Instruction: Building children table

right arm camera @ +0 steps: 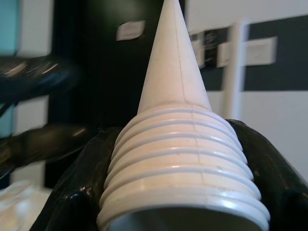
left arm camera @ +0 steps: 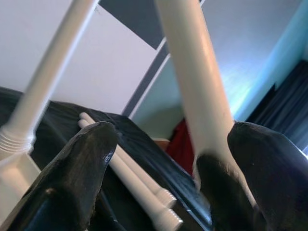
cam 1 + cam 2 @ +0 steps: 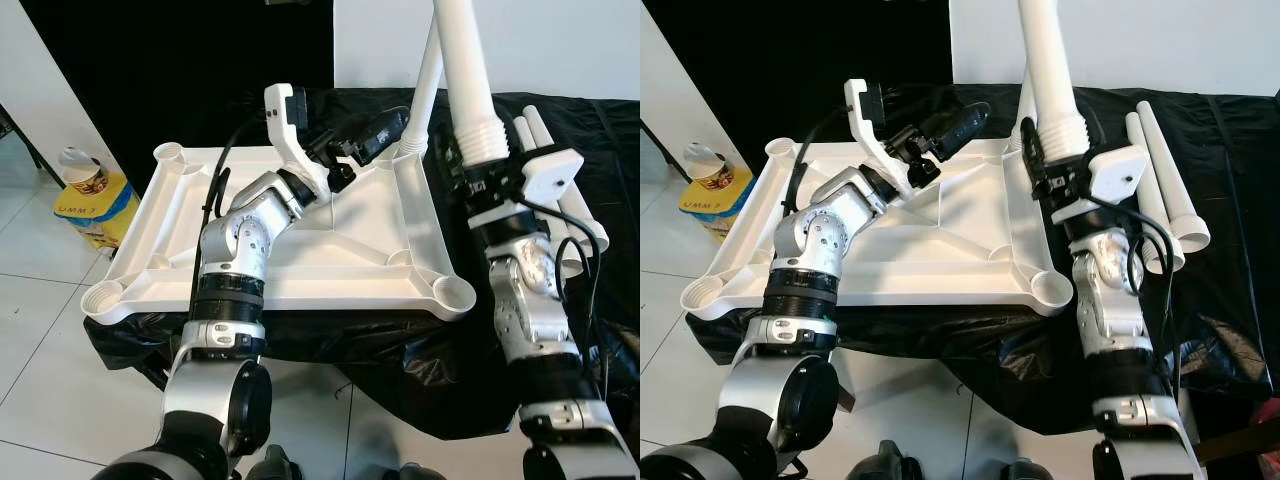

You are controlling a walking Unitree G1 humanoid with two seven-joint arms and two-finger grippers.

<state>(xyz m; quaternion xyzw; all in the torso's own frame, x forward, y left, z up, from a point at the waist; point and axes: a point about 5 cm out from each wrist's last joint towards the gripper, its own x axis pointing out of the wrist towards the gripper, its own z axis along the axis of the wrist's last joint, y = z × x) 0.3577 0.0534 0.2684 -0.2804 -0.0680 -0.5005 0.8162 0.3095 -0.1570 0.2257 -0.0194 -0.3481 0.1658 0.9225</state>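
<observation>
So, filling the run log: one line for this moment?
right gripper: shut on leg | left gripper: open over tabletop | installed leg | spare legs

Tabletop (image 3: 300,262) lying upturned before me on sheet (image 3: 420,370). One leg (image 3: 428,75) standing in its far right corner; spare legs (image 3: 1165,175) lying right of it.

Floor: pale glossy tiles (image 3: 40,330), dark grout lines.
Walls: white wall (image 3: 560,45) at the back, black backdrop (image 3: 150,70) beside it.
Worktop: draped in black plastic sheet (image 3: 1230,140).
Corner: yellow bag (image 3: 95,205) on floor.
</observation>
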